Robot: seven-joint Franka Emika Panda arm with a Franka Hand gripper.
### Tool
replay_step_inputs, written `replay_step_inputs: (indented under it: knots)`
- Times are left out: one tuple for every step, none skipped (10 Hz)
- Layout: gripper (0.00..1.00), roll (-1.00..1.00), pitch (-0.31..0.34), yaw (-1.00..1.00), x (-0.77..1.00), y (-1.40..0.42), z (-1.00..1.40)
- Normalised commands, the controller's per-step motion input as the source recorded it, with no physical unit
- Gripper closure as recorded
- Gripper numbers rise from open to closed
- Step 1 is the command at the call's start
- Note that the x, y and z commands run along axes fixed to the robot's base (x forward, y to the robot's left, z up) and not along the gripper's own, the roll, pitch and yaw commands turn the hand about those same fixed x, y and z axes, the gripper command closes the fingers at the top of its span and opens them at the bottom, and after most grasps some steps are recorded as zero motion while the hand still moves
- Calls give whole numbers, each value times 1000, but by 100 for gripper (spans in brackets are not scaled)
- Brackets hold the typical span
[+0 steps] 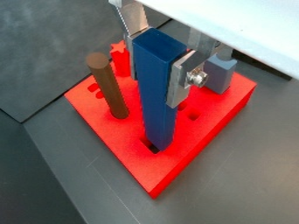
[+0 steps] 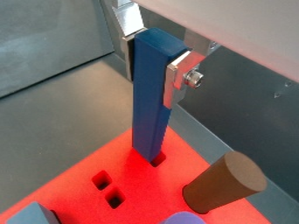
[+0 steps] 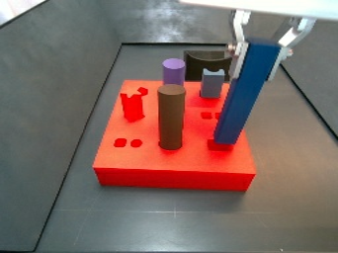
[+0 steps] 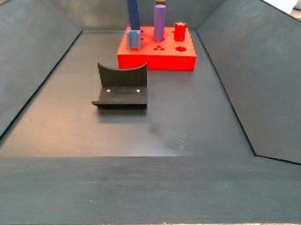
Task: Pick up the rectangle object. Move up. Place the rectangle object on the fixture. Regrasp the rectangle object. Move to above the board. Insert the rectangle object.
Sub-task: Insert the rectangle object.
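The pincer [image 1: 160,54] clenches the rectangle object [image 1: 159,87] near its top, keeping it upright with its lower end just above a hole in the board [image 1: 198,136], near the brown cylinder [image 1: 107,85].

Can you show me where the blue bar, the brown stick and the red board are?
Blue bar [image 3: 242,91], a side view, middle of its front face; gripper [image 3: 274,40] holds its top.
Brown stick [image 3: 171,117], a side view, mid-shaft.
Red board [image 3: 172,175], a side view, front wall.
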Motion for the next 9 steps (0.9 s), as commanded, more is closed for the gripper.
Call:
replay_step_inputs:
  knots:
    - [100, -81, -26, 3, 0, 0, -26]
    - [100, 0, 0, 0, 37, 0, 0]
    - [100, 0, -99, 0, 0, -40, 0]
    - [100, 14, -283, 0, -54, -77, 0]
    - [100, 14, -313, 0, -114, -71, 0]
    - [100, 24, -196, 0, -86, -31, -9]
    - [100, 13, -106, 0, -83, 0, -20]
    - [100, 16, -83, 0, -80, 0, -66]
    - [100, 37, -156, 0, -163, 0, -126]
